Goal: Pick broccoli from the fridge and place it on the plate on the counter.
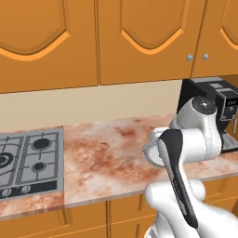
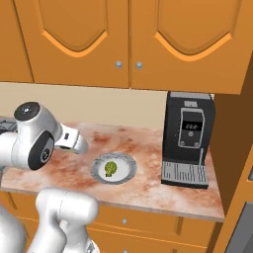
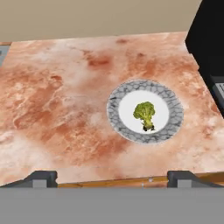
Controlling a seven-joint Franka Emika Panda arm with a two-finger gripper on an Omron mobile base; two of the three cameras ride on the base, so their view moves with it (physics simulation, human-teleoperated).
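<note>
The small dark-green broccoli floret (image 3: 145,114) is seen lying on the round grey-rimmed plate (image 3: 168,127), on the mottled reddish desk (image 3: 65,109); the gripper (image 3: 111,178) is held spread apart, empty.

Broccoli (image 3: 145,114) on its side on plate (image 3: 170,127), on counter (image 3: 65,105).

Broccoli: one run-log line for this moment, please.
broccoli: on plate | plate: on counter | gripper: jaws open, empty, above counter edge

Coffee machine (image 2: 188,140) crowds plate (image 2: 127,174); counter (image 3: 57,105) opposite lies bare.
</note>
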